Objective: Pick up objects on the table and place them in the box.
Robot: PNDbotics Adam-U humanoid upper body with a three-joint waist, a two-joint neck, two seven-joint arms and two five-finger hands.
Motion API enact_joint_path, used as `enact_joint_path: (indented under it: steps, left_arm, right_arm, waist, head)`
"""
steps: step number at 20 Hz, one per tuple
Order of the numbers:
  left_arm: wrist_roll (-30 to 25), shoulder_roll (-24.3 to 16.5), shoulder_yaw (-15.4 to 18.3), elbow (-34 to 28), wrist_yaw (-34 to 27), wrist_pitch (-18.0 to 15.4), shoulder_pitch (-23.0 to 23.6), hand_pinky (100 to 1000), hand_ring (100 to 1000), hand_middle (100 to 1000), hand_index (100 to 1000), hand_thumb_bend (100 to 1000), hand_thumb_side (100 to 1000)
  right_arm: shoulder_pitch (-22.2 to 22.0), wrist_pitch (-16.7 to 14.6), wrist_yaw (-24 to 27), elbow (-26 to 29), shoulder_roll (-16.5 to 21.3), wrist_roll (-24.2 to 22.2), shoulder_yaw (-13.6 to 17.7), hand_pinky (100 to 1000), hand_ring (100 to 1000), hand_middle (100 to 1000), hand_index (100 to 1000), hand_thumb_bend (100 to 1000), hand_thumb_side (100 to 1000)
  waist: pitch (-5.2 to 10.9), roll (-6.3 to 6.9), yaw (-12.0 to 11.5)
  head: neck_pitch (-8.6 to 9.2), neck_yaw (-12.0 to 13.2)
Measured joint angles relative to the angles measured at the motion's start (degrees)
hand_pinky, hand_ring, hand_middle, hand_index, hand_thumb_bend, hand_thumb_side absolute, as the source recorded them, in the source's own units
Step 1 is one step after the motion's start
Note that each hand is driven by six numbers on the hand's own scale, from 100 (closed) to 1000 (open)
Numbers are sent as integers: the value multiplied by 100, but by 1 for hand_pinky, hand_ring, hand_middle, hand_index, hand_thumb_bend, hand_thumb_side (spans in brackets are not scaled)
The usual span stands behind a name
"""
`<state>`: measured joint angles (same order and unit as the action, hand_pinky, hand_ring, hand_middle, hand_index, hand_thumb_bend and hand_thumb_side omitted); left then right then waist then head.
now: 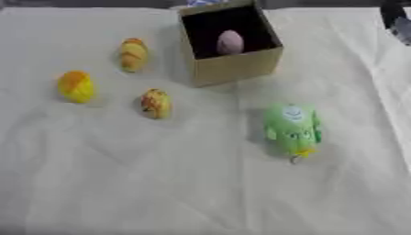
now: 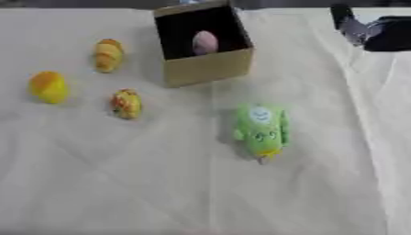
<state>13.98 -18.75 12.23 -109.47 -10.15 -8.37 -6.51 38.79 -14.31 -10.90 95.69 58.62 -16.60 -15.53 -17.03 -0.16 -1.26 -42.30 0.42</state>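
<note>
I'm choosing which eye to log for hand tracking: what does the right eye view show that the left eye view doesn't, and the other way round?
Only the right eye view shows much of the right hand, dark, at the upper right corner; whether its fingers are open or curled is unclear. The left eye view adds nothing of its own and catches only a dark sliver of that hand at its upper right edge. Both show the open cardboard box with a pink egg inside, three yellow-orange objects left of it, and a green toy on the white cloth.
</note>
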Motion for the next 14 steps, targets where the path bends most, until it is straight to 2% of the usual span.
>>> enact_joint_path:
  steps: [4,8,14]
  left_arm:
    - [-22,-32,-5,1,0,-5,0,855,608,619,800,259,753]
    - [-39,-45,-36,2,0,-7,0,855,608,620,799,258,754]
    - [-65,-46,-60,3,-1,4,-2,855,608,620,799,257,755]
  right_arm:
    - [169,-222,-201,-23,226,-295,-345,891,878,801,858,100,564]
    - [377,-429,-344,-24,268,-704,-687,892,881,806,859,100,649]
    - [645,-480,-308,-120,233,-1366,-1202,890,880,805,860,100,768]
  waist:
    - [-5,-20,-20]
    - [-5,-35,-33]
    - [-5,-35,-57]
  head:
    - [-2,-1]
    - [-2,-2]
    - [-2,-8]
